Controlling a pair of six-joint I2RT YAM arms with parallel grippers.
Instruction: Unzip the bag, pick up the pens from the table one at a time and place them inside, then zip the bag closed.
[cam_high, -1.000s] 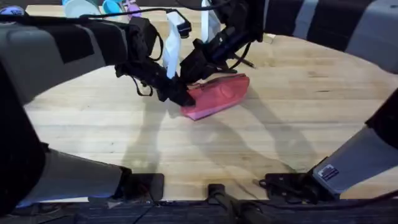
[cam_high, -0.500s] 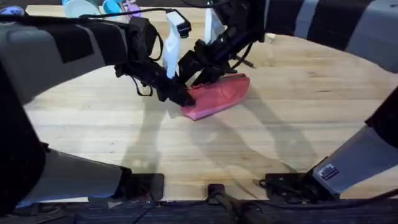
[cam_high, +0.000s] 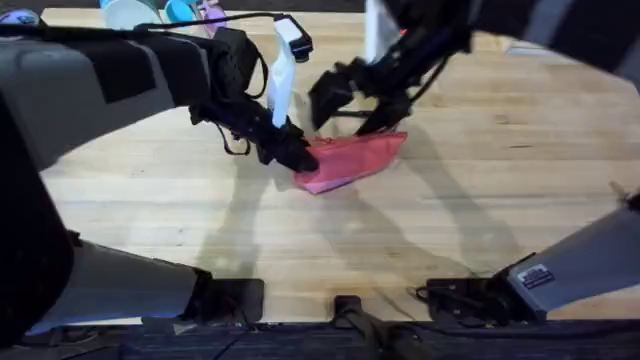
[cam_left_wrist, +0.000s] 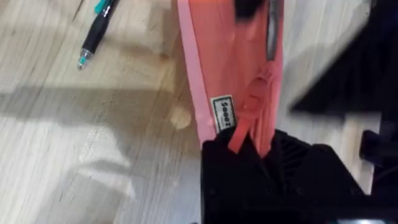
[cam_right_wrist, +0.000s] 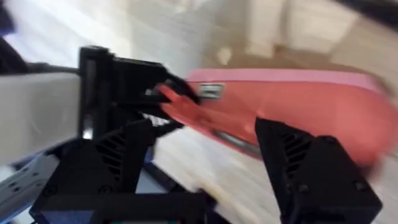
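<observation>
A: Where is the bag (cam_high: 352, 160) sitting?

B: It is lying on the table (cam_high: 480, 190), a light plank top with clear grain, a little past the middle. Shadows of both arms are falling across the wood toward the near edge.

A: And the grippers?

B: The left gripper (cam_high: 300, 157) is pinching the bag's near tapered end; in the left wrist view its fingers (cam_left_wrist: 233, 165) are closing on the pink fabric beside the pull (cam_left_wrist: 252, 112). The right gripper (cam_high: 350, 100) is hanging just above the bag with its fingers spread wide, holding nothing.

A: Any pen showing?

B: One pen (cam_left_wrist: 93, 37), dark with a coloured tip, is lying on the wood beside the bag.

A: What is standing behind?

B: Some coloured containers (cam_high: 165, 12) are standing at the far edge.
</observation>
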